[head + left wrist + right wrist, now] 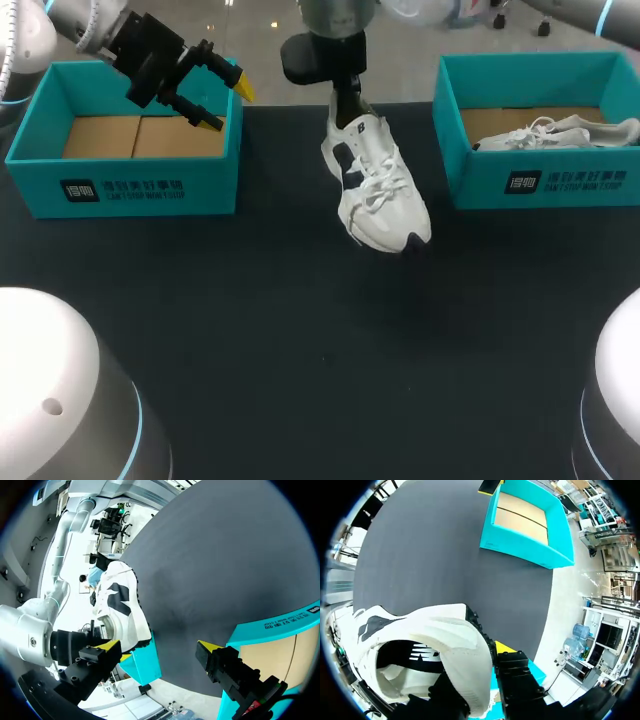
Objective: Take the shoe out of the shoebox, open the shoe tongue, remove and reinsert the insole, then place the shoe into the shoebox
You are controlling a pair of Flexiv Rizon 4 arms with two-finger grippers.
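Shoe (375,185) in white with dark marks is hanging by its heel over the dark table (300,330), between the two shoeboxes, with the toe pointing down (I cannot tell whether the toe is touching the table). The right gripper (350,108) is standing upright above it at the far middle of the table and is clamping the heel collar, one finger inside the shoe and one outside. The left gripper (228,104) is hovering tilted over the right side of the left shoebox (120,185), its fingers standing wide apart and holding nothing.
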